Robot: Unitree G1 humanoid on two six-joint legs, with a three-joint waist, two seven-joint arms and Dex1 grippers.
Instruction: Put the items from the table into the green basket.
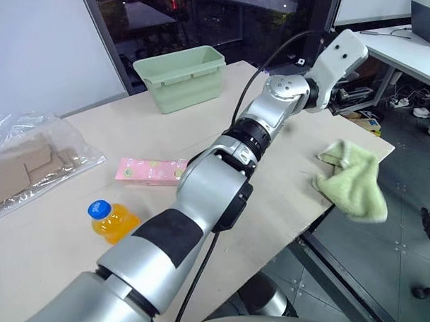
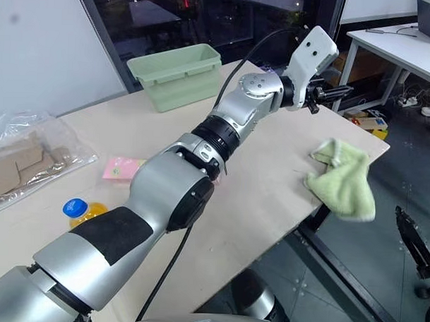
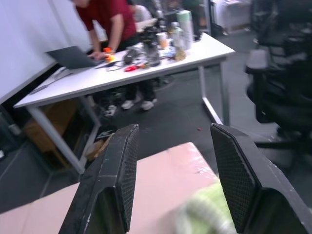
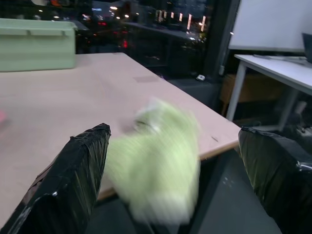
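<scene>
Left hand (image 3: 170,180) half open, empty, above the worktop (image 1: 284,199). Cloth (image 1: 350,180) overhangs the 3 o'clock edge: drop onto its worktop side, pinch deep.

Right hand (image 4: 170,185) wide open, empty.

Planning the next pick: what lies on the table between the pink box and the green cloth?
In the left eye view, the robot's left arm crosses between the pink box and the green cloth; the table shows bare there.

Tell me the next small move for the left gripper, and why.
Probably lower the left gripper toward the pale green cloth. Its fingers stand apart and empty, and the cloth droops over the table edge, likely the nearest item to pick.
</scene>
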